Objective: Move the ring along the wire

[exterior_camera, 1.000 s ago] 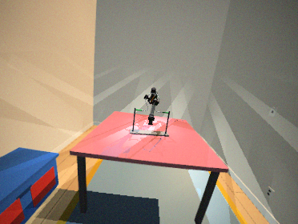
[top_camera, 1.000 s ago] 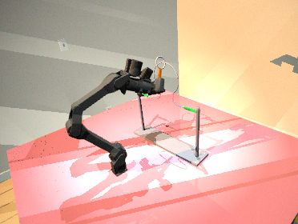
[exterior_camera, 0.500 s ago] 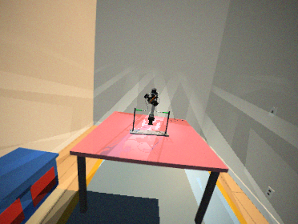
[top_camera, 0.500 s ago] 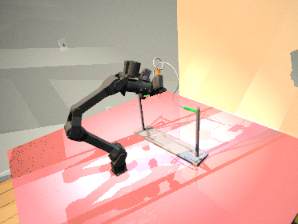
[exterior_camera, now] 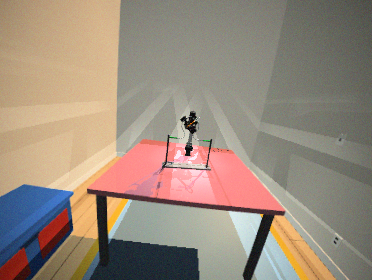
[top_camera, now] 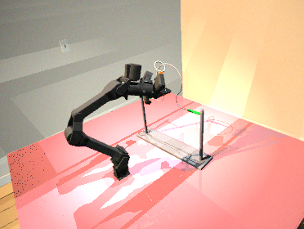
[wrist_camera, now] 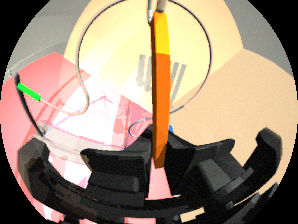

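Observation:
My gripper is shut on the orange handle, high above the base plate, between the two posts. The handle points up, with the small pale ring at its top. The thin grey wire curves from the ring down to the green part beside the front post. I cannot tell from these views whether the wire runs through the ring. The green part at the rear post is hidden behind the gripper in the top view.
Both posts stand on a grey base plate on the red table. The arm's base stands to the left of the plate. A blue box sits on the floor beside the table.

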